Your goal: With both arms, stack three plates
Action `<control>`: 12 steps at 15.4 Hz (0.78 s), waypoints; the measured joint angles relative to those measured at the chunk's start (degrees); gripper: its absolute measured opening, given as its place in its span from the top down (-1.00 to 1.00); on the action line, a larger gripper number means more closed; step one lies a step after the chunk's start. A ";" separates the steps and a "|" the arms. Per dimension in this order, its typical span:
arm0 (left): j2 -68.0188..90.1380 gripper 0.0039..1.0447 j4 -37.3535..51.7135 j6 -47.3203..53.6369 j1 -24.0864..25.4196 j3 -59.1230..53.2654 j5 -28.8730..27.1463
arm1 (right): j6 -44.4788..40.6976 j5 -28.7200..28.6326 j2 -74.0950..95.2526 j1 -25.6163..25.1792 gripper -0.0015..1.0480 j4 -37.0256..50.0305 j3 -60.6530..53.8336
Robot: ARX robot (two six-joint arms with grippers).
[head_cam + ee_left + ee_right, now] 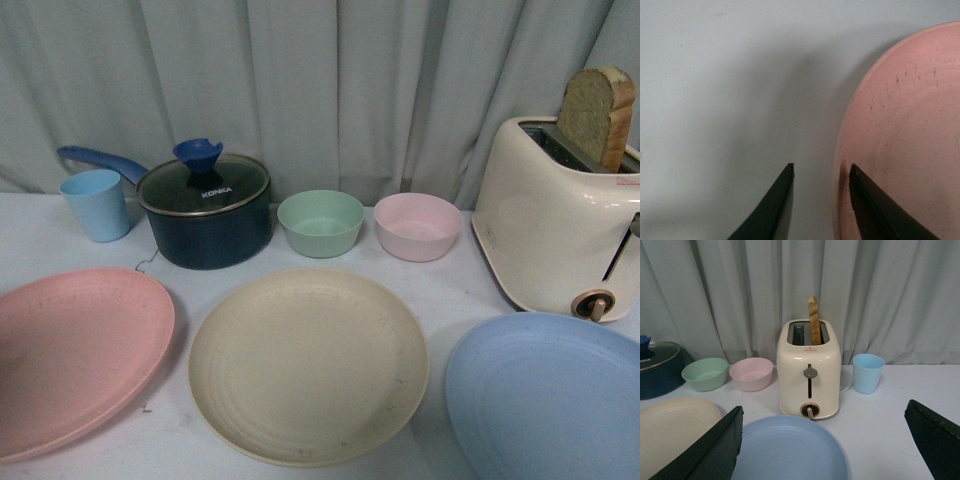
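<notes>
Surface: white table (185, 425), grey curtain (300, 80).
Pink plate (70, 355): far left; left gripper (822, 166) closing astride its rim.
Cream plate (308, 362): centre.
Blue plate (550, 400): right; right gripper (824, 407) gaping, empty.
Risk: thin rim slipping the pinch.

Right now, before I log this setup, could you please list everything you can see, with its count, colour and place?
pink plate: one, pink, front left of the table
cream plate: one, cream-beige, front centre
blue plate: one, light blue, front right
pot: one, dark blue, glass lid, back left
cups: two, light blue, one left of the pot, another beside the toaster
green bowl: one, green, right of the pot
pink bowl: one, pink, between green bowl and toaster
toaster: one, cream, back right
bread slice: one, brown, upright in the toaster
curtain: one, grey, behind the table
left tool: one, black, closing, at the pink plate's rim
right tool: one, black, open wide, above the blue plate
</notes>
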 joint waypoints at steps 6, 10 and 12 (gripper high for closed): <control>-7.54 0.96 -5.70 -1.42 0.28 -0.24 2.64 | 0.00 0.00 0.00 0.00 -0.87 0.00 0.00; -26.62 0.96 -8.72 -6.64 -2.58 -4.15 9.31 | 0.00 0.00 0.00 0.00 -0.87 0.00 0.00; -35.60 0.96 -9.29 -10.23 -10.58 -8.13 11.10 | 0.00 0.00 0.00 0.00 -0.87 0.00 0.00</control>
